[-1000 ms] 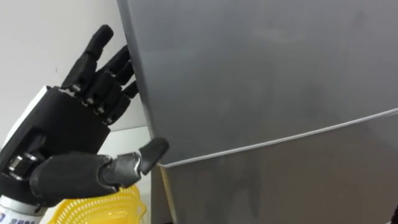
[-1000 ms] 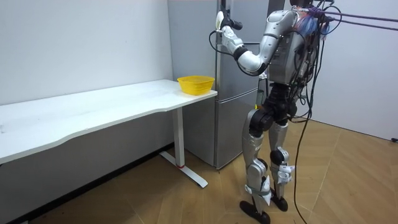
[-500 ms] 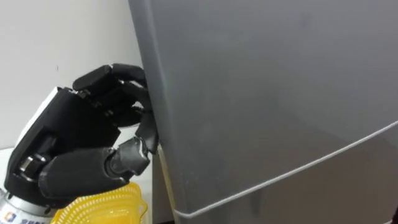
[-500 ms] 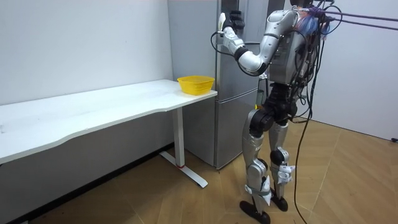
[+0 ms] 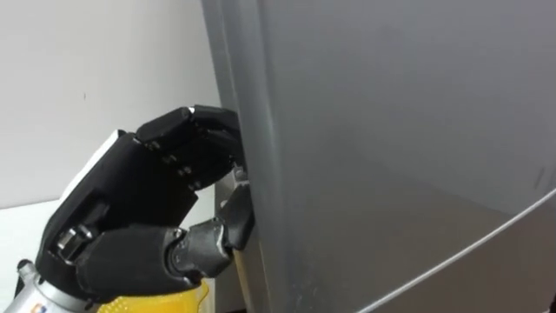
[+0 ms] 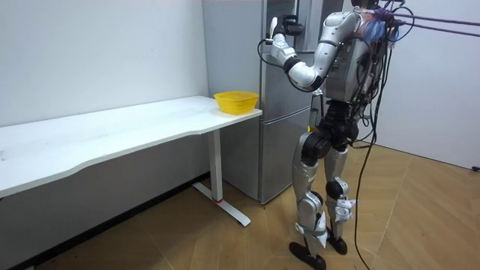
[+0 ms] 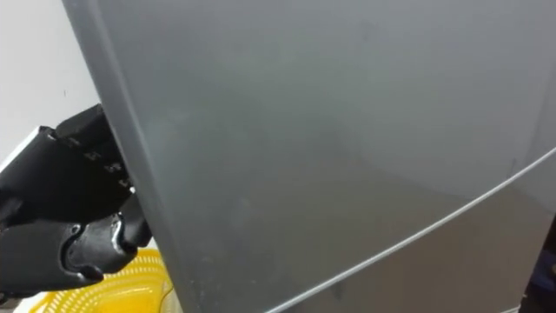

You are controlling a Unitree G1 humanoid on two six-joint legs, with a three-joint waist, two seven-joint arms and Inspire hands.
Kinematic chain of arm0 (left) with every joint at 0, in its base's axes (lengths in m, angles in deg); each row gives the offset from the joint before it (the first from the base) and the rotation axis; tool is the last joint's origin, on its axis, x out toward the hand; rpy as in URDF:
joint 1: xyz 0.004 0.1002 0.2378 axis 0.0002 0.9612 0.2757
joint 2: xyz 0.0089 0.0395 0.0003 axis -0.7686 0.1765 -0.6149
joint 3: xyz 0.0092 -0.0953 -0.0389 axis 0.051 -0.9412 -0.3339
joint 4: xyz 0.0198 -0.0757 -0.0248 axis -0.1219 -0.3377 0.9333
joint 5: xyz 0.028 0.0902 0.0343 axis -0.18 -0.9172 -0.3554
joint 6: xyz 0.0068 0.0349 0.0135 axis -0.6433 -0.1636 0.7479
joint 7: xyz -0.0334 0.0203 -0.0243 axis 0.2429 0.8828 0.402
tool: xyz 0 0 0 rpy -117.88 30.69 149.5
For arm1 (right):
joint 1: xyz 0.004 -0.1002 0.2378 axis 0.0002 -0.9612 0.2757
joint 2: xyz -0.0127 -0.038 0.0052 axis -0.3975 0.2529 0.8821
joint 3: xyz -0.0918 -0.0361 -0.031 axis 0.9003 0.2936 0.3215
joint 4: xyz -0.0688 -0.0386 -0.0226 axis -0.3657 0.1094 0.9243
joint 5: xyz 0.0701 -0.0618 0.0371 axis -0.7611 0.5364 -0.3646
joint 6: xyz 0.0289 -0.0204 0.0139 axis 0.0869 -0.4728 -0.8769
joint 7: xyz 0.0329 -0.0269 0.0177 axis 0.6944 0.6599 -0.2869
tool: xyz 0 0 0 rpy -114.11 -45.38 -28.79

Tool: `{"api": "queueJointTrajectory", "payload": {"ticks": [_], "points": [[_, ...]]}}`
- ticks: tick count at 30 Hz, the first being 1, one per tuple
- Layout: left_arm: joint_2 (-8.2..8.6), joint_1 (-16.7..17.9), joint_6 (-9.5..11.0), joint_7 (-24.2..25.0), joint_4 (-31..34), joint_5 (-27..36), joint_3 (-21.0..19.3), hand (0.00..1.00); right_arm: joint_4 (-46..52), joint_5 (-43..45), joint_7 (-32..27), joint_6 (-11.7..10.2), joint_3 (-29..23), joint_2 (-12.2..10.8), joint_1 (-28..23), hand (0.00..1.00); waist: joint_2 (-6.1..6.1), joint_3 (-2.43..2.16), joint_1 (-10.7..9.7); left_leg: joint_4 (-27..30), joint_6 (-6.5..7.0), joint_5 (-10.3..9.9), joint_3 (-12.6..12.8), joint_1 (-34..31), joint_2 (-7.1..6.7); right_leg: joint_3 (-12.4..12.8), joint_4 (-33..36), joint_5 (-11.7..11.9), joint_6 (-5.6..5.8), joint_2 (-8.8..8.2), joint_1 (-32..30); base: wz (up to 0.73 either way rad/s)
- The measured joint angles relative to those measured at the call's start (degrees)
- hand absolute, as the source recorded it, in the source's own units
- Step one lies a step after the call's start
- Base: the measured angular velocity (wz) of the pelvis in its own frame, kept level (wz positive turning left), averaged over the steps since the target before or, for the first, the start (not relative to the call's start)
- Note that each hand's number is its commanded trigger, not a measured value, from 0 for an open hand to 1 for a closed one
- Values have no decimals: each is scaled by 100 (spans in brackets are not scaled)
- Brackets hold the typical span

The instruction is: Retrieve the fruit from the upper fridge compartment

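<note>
The left hand (image 5: 139, 217) is raised against the left edge of the fridge's (image 6: 279, 150) upper door (image 5: 391, 122). Its fingers (image 5: 204, 130) are curled round that edge, with the tips laid on the door's narrow side face, and the thumb (image 5: 233, 213) is pressed to the same edge just below them, so the half-open hand is hooked at the door's edge. The grey front of the upper door is seen directly to the right of the hand, touching it. Whether the door is parted from the cabinet cannot be told. Further right of the hand and lower down, a thin pale seam is seen, beneath which the lower door (image 5: 512, 278) begins. A yellow basket (image 5: 169, 302) is seen just under the hand, apart from it. A white wall (image 5: 87, 69) lies behind and to the left of the hand. In the room view, the robot is seen standing upright before the fridge, near the end of a white table (image 6: 135, 127) on which the basket is set.
</note>
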Motion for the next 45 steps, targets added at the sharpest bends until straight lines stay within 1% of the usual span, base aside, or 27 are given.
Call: {"api": "queueJointTrajectory", "payload": {"ticks": [7,9,13,15,18,22,25,26,28,29,31,35,37,38,40,42,45], "points": [[146,-7,20,8,1,46,268,0,-4,16,-82,3,161,-3,60,0,-44,0,-7,0,10,6,64,-4,-8,7,-4,17,26,-19,0,0],[147,-15,33,39,1,52,300,0,-24,66,-108,1,161,-5,91,0,-38,0,-50,0,20,10,67,-11,-11,8,-11,23,35,-23,5,0],[147,-15,133,96,1,74,399,0,-39,92,-214,-8,164,-26,133,0,-3,0,-126,-7,38,8,67,-23,-16,8,-15,31,46,-24,52,0],[146,-15,134,108,1,165,477,0,-66,91,-261,-14,166,-31,146,0,0,8,-148,-7,41,9,67,-17,-17,8,-11,33,48,-18,60,0],[145,-15,138,157,15,358,637,0,-83,98,-315,-14,166,-29,166,0,13,19,-170,-9,49,6,75,-27,-15,9,-7,36,48,-25,17,0],[144,-48,151,362,71,604,932,0,-75,110,-285,-15,165,-11,184,0,35,11,-239,-32,51,5,130,-26,-5,51,-6,36,48,-22,-18,-5],[144,-233,151,522,100,612,1188,0,-76,118,-200,-35,195,28,205,0,40,6,-313,-45,51,5,206,-22,5,126,15,36,48,-20,-54,-12],[148,-313,150,536,96,607,1323,0,-62,122,-180,-51,306,61,219,0,40,8,-326,-44,52,6,243,-25,11,161,64,36,47,-26,-70,-18],[151,-380,124,606,90,578,1513,0,-38,122,-151,-65,409,87,248,0,34,9,-371,-44,52,6,357,-21,24,195,92,37,47,-34,-111,-14],[161,-401,123,632,90,598,1670,0,-38,118,-122,-64,457,99,267,0,26,9,-421,-44,52,6,375,-16,23,202,92,37,46,-37,-116,-7],[165,-440,117,657,89,597,1855,0,-38,113,-107,-64,550,100,308,0,7,10,-483,-44,52,6,388,-12,23,215,89,37,46,-36,-122,-3],[171,-460,62,766,89,596,2123,0,-41,96,-60,-65,607,100,336,0,-22,9,-509,-44,52,7,480,-4,44,312,84,38,44,-17,-185,-10],[168,-460,9,797,82,596,2192,0,-48,57,-61,-65,606,98,332,0,-36,9,-562,-47,52,7,488,-3,46,318,84,38,43,-14,-183,-2],[165,-460,-4,860,82,596,2211,0,-57,37,-67,-65,607,98,337,0,-44,9,-614,-51,51,7,497,0,47,325,85,38,43,-12,-183,0],[166,-461,-10,906,76,596,2271,0,-77,38,-77,-63,606,99,340,0,-61,11,-653,-58,51,7,517,15,51,356,85,40,41,-6,-184,-7],[167,-461,-21,991,36,596,2311,0,-173,37,-81,-63,606,99,352,0,-85,10,-668,-90,51,7,529,53,59,398,86,42,37,8,-175,-11],[161,-461,-74,1040,22,596,2312,0,-212,38,-124,-52,609,99,348,0,-106,23,-696,-102,50,7,572,78,69,444,82,45,33,19,-152,-7]]}}
